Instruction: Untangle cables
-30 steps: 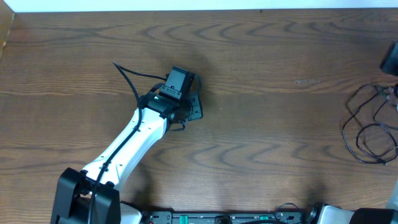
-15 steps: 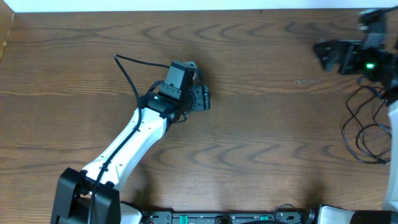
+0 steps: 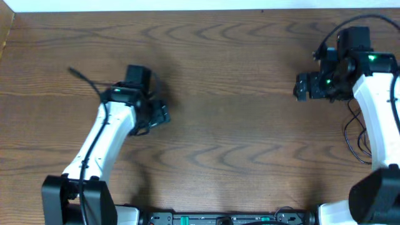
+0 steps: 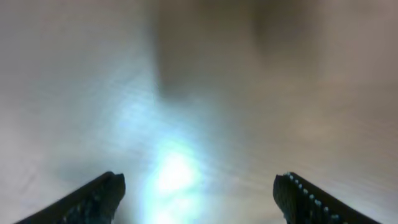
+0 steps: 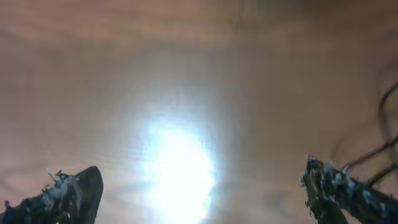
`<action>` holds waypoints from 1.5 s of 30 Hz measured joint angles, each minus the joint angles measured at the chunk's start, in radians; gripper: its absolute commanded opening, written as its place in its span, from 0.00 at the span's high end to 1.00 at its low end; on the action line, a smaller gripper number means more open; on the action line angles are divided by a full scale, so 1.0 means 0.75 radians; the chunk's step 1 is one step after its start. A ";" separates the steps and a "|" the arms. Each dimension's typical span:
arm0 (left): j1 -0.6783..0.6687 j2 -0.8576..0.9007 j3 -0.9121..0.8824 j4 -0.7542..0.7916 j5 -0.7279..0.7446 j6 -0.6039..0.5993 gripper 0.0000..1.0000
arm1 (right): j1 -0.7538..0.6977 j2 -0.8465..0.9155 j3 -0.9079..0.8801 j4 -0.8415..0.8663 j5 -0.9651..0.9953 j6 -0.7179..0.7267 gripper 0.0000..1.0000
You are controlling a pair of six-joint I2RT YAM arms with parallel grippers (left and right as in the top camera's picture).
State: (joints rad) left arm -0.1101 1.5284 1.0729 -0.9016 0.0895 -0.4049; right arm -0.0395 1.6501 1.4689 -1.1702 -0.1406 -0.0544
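Observation:
A thin black cable (image 3: 345, 132) lies in loose loops at the table's right edge, partly hidden under my right arm. Part of it also shows at the right edge of the right wrist view (image 5: 387, 107). No white cable is in view. My right gripper (image 3: 302, 87) is open and empty over bare wood, just left of the black cable; its fingers stand wide apart in the wrist view (image 5: 199, 183). My left gripper (image 3: 160, 114) is open and empty over bare wood at the left, far from the cable, with its fingers spread wide (image 4: 199, 186).
The wooden table (image 3: 237, 137) runs the whole width of the view. A thicker black wire (image 3: 84, 78) trails off my left arm toward the upper left. A white wall edge runs along the table's far side.
My left arm has swung left, away from the table's middle. My right arm has come into view at the upper right and moved down over the black cable.

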 measured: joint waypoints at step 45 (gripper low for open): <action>-0.198 -1.520 -0.391 0.022 -0.089 0.093 0.02 | 0.004 -1.368 -0.714 0.212 -0.061 0.057 0.01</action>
State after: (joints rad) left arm -0.2584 0.3885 0.7799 -0.8848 0.0231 -0.3355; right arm -0.0368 0.6243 0.9333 -1.0115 -0.1864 -0.0113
